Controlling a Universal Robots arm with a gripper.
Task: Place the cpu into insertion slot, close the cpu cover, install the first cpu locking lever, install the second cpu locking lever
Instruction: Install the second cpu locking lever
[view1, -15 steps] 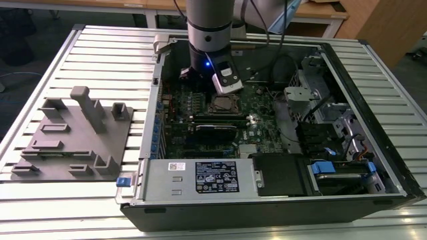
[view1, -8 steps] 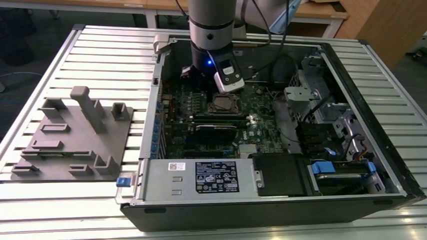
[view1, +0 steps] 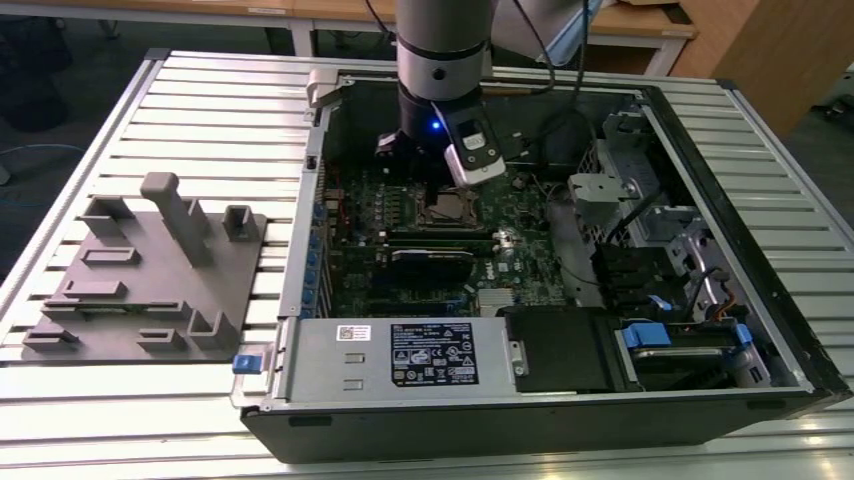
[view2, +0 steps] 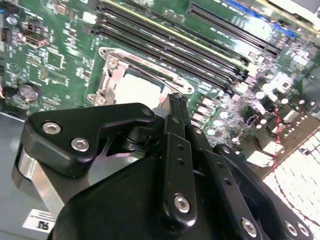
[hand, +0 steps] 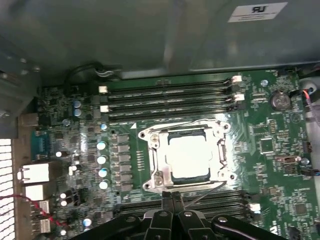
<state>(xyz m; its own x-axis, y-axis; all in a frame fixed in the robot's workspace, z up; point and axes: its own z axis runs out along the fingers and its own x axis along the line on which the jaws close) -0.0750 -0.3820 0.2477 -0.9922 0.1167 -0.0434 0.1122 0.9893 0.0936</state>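
Over the motherboard (view1: 427, 250) inside the open computer case (view1: 747, 330), the arm hangs with its gripper (hand: 173, 200) just beside the insertion slot (hand: 187, 155) — in the first wrist view the fingertips (hand: 168, 199) are pressed together with nothing between them, resting at the socket's edge where a thin wire lever (hand: 207, 192) runs out at a slant. The cpu (hand: 189, 154), pale silver top up, is seated in the slot; placement looks done. The cpu cover (hand: 156, 161) appears to lie down flat around the chip, its window framing the metal top, so closing also reads as done — judged from the first wrist view alone. One lever wire seems tucked along the far side of the frame, though whether it is hooked I cannot tell; the slanted one by the fingertips looks not yet latched. In the second wrist view the closed fingers (view2: 177, 107) point at the socket rim (view2: 150, 67). Memory slots (hand: 170, 95) flank the socket on both sides. A grey fixture tray (view1: 147, 280) sits on the slatted table (view1: 200, 100), well apart from the case, toward the exterior view's left
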